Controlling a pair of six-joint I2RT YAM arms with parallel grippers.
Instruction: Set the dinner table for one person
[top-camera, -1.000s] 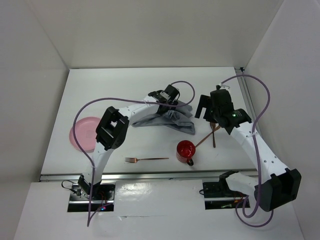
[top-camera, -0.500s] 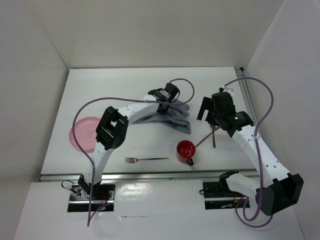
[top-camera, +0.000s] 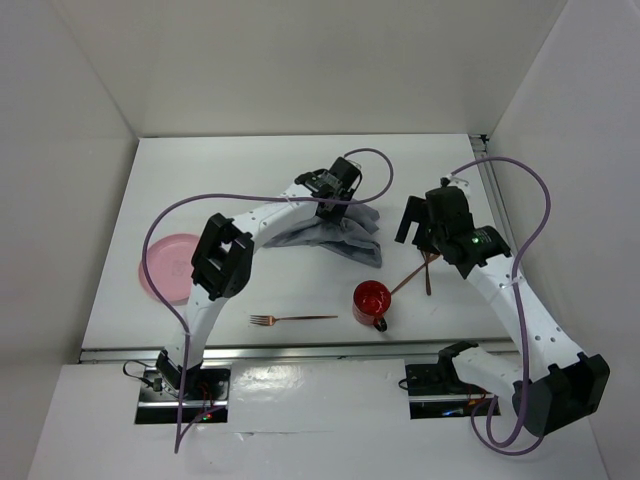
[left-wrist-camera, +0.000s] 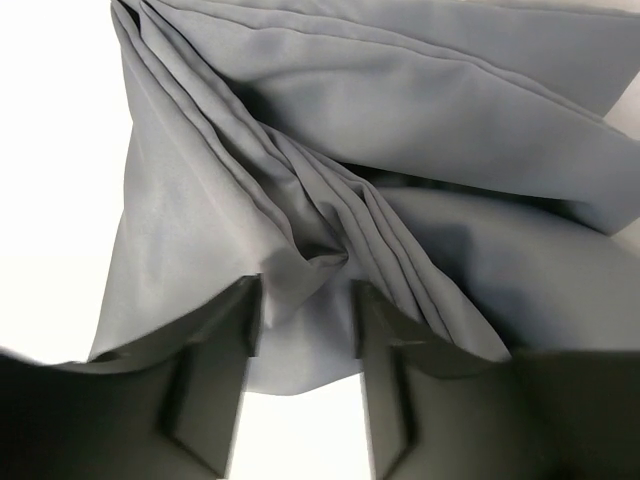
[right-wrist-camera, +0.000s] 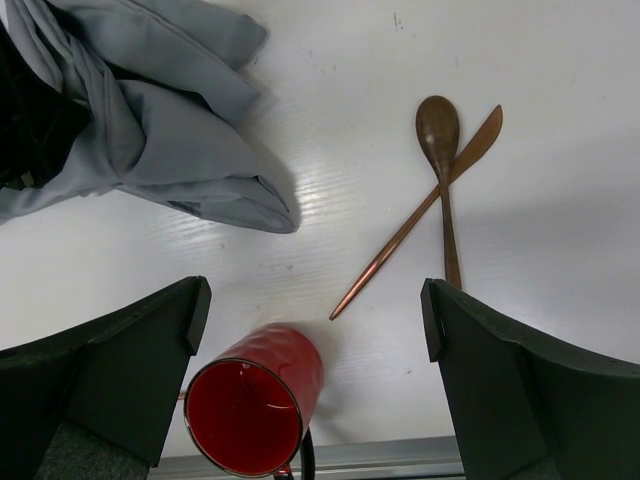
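On my left wrist feed the left gripper is half open around a bunched fold of the grey cloth; the cloth fills the frame and hides nearly everything beneath it. The right gripper hangs wide open, holding nothing, above the white dinner table; on the table stand the red cup, cut off at the frame's lower edge, and a spoon crossing a knife; overhead, a cable partly hides the pink plate.

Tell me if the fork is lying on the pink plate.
No, the fork lies on the bare table near the red cup, far from the pink plate.
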